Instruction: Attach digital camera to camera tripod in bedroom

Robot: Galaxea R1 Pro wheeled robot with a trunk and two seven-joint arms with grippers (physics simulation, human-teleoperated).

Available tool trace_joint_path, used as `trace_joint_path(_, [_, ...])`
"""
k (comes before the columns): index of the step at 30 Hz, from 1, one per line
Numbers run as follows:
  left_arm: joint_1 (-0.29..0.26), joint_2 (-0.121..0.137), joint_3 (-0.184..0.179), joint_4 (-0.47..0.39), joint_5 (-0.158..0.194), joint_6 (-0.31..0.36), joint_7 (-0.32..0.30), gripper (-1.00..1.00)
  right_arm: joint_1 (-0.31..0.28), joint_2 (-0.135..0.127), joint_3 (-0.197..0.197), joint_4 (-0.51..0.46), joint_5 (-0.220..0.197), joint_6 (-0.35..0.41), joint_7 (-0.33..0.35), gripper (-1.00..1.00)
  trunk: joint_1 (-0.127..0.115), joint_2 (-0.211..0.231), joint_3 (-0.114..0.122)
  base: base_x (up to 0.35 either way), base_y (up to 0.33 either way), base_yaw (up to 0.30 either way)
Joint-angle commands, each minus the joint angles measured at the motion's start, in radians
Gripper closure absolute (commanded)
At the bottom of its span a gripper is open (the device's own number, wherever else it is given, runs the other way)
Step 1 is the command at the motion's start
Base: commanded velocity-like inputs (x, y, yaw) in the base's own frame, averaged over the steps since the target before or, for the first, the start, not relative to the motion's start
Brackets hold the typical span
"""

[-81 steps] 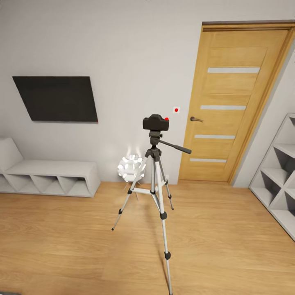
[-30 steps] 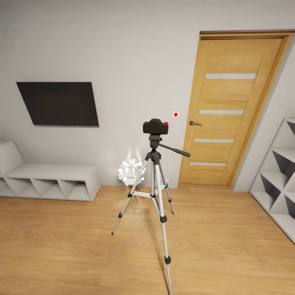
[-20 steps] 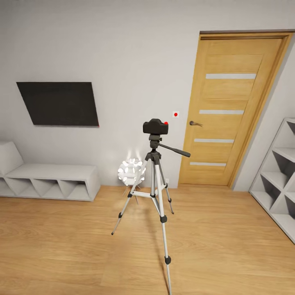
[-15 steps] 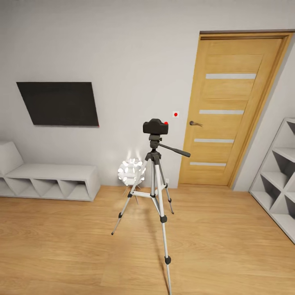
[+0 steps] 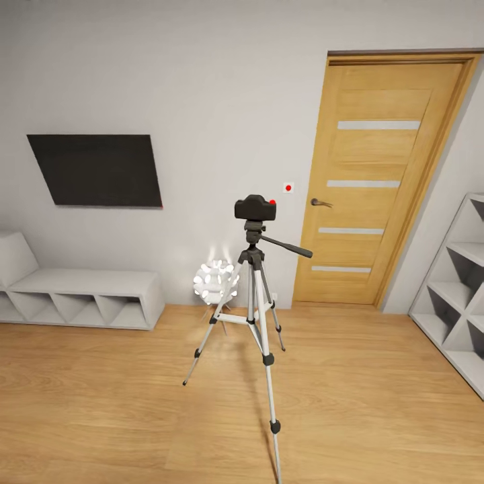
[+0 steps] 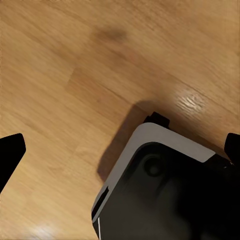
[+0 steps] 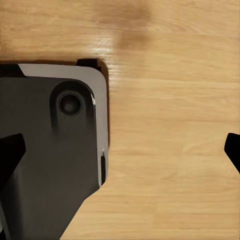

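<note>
The small black digital camera with its red dot sits on top of the camera tripod, which stands on the wood floor in the middle of the bedroom. The tripod's pan handle sticks out toward the door. Nothing holds either of them. In the left wrist view my left gripper is open, its dark fingertips far apart above bare floor. In the right wrist view my right gripper is likewise open over the floor, with nothing between its fingertips.
A honey-coloured door and a white wall plate are behind the tripod. A spiky globe lamp stands by the wall, a white low bench at left, white cube shelves at right. My dark base shows beneath both grippers.
Since the earliest frame the whole head view has shifted a little, so the camera moved. The tripod and digital camera stay put, and nothing differs over the last second.
</note>
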Motion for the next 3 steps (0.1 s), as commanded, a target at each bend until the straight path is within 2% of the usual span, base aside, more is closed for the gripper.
trace_joint_path(1, [-0.001, 0.0, -0.008, 0.0, 0.009, -0.002, 0.003, -1.0, -0.001, 0.0, 0.002, 0.002, -0.002, 0.0, 0.003, -1.0, 0.001, -0.002, -0.002, 0.0, 0.0, 0.0])
trace_joint_path(3, [-0.001, 0.0, -0.008, 0.0, 0.009, -0.002, 0.003, -1.0, -0.001, 0.0, 0.002, 0.002, -0.001, 0.0, 0.003, -1.0, 0.001, -0.002, -0.002, 0.0, 0.0, 0.0])
